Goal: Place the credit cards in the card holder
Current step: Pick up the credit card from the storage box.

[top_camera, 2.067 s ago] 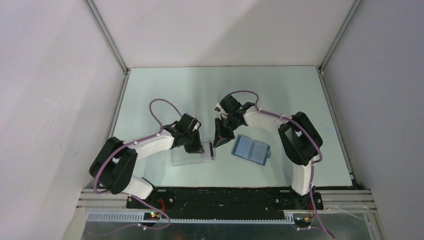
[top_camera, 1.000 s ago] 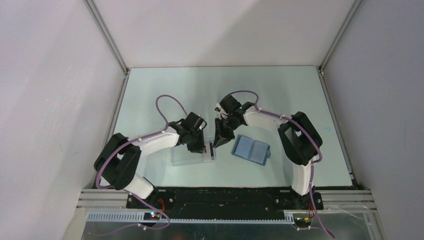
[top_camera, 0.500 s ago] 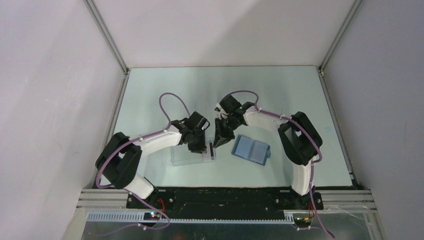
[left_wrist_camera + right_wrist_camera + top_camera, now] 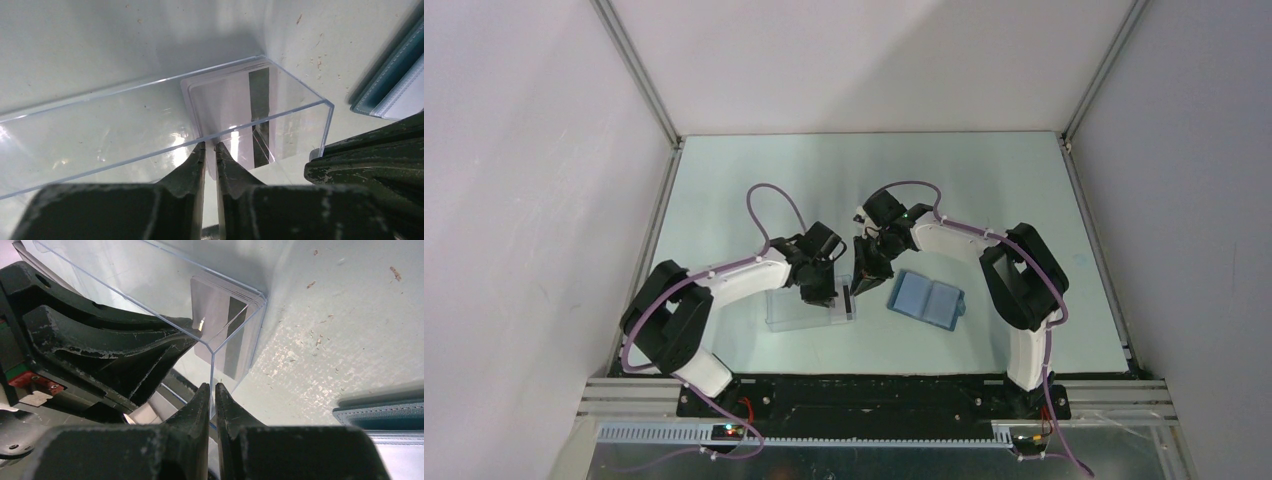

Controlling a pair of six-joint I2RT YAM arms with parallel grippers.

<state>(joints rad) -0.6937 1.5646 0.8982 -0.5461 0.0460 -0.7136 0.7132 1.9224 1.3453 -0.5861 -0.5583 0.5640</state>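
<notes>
**Top external.** Left end effector [image 4: 822, 296] has crept rightward along the clear box [image 4: 792, 312] over the last two seconds. It now sits over the end where the credit cards [image 4: 849, 301] lie, and the left elbow has swung in with it. Judgement: this is the reach for a card, with no extraction yet. Right end effector [image 4: 861, 285] is unmoved at the box's right end. Card holder [image 4: 927, 299] lies open on the counter [image 4: 754, 180], just right of the box, in the same place as before. No card is in it.

**Left wrist.** Left jaws are narrow, only a slit between them, with the tips at the box's near wall beside the card stack [image 4: 232, 107]. A whitish corner shows in the slit. Cannot tell whether they pinch a card, the wall, or nothing. The cards lie flat by the far end wall, black stripe visible.

**Right wrist.** Right jaws are nearly together, and the box's corner edge [image 4: 212, 367] runs down between the tips. Judged to be clamped on the box, steadying it. The cards [image 4: 215, 315] are inside. An edge of the card holder [image 4: 380, 412] shows at lower right.
</notes>
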